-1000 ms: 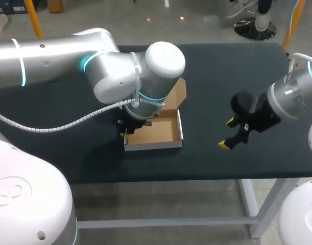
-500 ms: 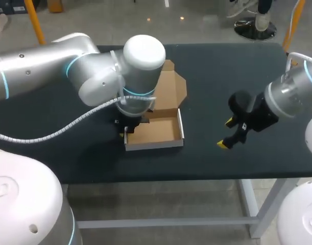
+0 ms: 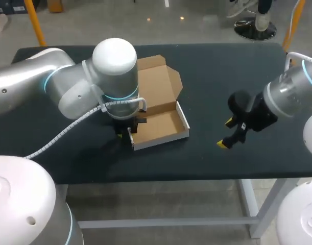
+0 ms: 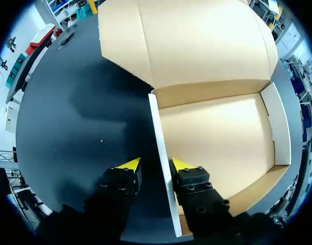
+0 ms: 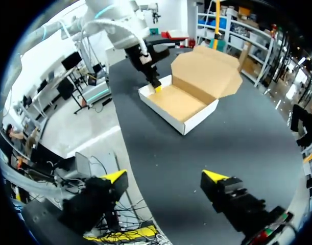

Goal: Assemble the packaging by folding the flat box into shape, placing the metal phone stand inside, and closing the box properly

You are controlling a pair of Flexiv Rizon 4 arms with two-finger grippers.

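One step seems done: cardboard box (image 3: 161, 122) is sitting folded, empty, unclosed; left fingers (image 4: 184, 166) loosely straddling its wall, right fingers (image 5: 213, 177) spread.

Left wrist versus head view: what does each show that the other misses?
Only the left wrist view: the left hand has its yellow tips straddling the white side wall of the box, with a gap at the outer finger. Only the head view: the right hand, open, apart from the box. Both: the box empty, lid folded back.
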